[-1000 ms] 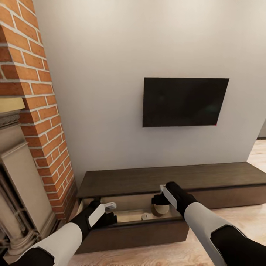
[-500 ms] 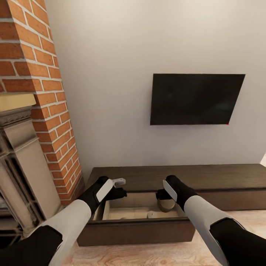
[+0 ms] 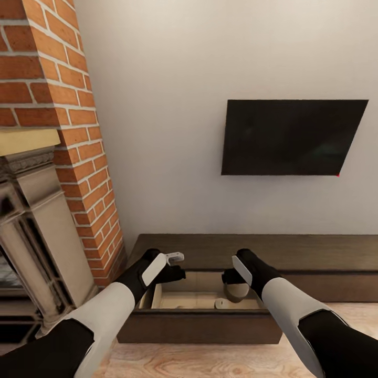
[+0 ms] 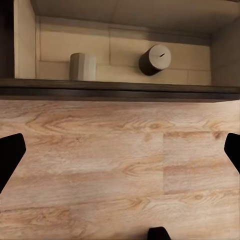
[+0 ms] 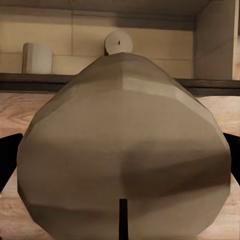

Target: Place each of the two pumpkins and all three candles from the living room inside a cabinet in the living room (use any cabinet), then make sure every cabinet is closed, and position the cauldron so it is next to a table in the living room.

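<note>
Head view | right claw [image 3: 229,277] gripped candle [image 3: 234,292] above open cabinet [image 3: 210,325] drawer, frame bottom center | left claw [image 3: 176,265] spread wide, empty

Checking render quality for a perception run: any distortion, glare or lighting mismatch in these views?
Head view: wide-angle skew, TV looks trapezoid, brick leans; no glare. Left wrist view: sharp; drawer interior shaded. Right wrist view: held candle looms huge, faceted, banded shading; the two candles behind look paler here.

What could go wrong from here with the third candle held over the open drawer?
The candle in the right gripper could land on the two candles already inside the drawer and knock them about. One of those lies tipped over, so it may roll when the drawer is pushed shut.
</note>
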